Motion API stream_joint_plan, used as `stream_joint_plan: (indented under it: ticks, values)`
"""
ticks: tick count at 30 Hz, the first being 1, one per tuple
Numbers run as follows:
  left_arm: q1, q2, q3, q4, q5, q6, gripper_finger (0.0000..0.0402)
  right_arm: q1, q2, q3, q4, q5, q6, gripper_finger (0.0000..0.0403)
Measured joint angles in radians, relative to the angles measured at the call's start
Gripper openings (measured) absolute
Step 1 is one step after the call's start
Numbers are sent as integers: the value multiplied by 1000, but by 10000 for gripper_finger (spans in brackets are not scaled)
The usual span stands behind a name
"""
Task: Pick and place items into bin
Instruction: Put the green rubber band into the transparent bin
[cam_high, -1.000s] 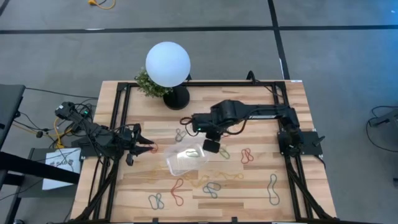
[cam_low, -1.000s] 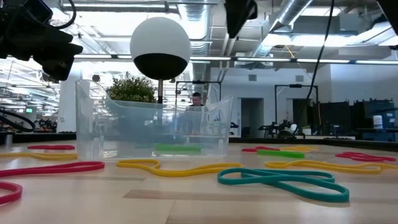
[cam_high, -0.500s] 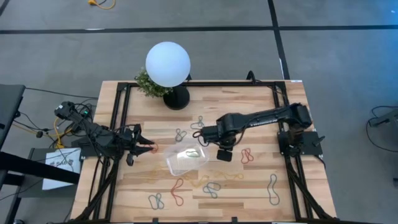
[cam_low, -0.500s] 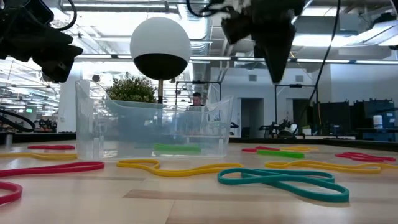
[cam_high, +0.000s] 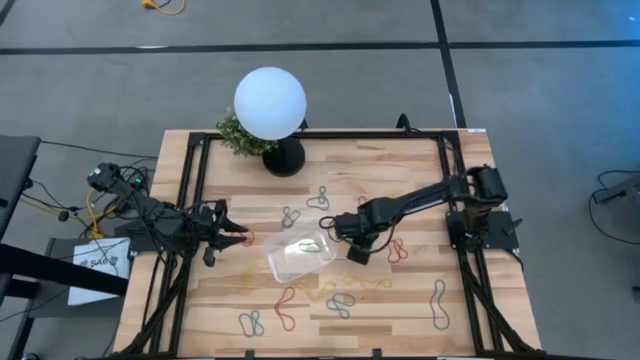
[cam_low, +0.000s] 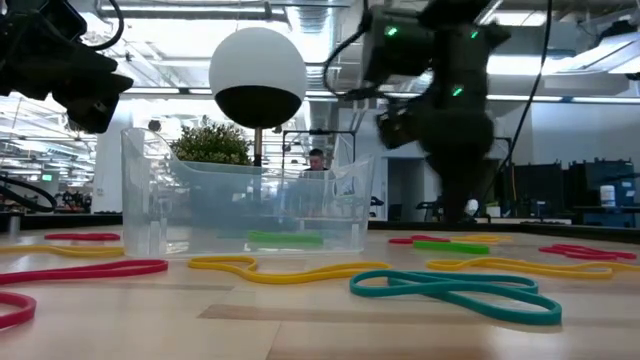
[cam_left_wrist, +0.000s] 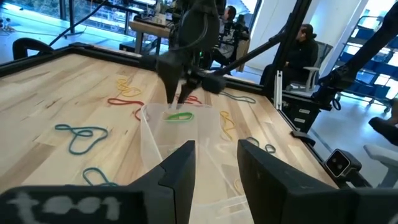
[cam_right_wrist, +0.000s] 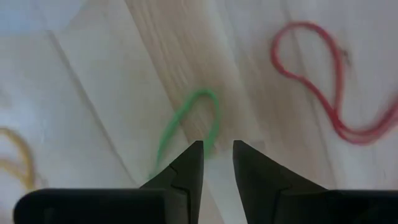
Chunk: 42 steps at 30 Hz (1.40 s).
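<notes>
The right hand (cam_right_wrist: 217, 163), fingers parted and empty, hovers low over a green loop (cam_right_wrist: 189, 121) lying on the worktop (cam_high: 420, 310) just beside the clear bin (cam_high: 300, 255); a clean pinch likely means straddling the band squarely before closing.

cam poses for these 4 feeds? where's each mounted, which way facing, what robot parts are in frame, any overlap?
High: overhead, straight down; both arms, right gripper beside clear bin.
Low: table height, level across into the room; bin, right arm to the right of it.
Left wrist: on left arm at the table's left edge, facing the bin; own fingers.
Right wrist: looking down at a green band; own fingers, jaws apart.
Shared: bin in high, low, left wrist.
</notes>
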Motion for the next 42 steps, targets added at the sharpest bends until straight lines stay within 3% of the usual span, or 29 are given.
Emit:
stream_joint_plan:
  ticks: [14,18,22,31,35,39,42]
  values:
    - [0,21,7,13,-7,55,110,6,19,-15,23,0,59,82]
    - [0,20,124,9,-2,125,110,14,41,-12,50,-2,61,81]
    - [0,70,296,-232,13,103,110,14,56,-10,57,-1,60,81]
    - [0,349,622,-540,-24,106,110,14,59,-12,63,18,60,80]
    - [0,451,711,-664,-34,56,110,14,60,-12,68,20,83,57]
    - [0,516,762,-757,-34,-28,110,14,60,-12,76,21,118,9]
    - [0,530,774,-807,-27,-69,110,17,61,-11,76,24,122,7]
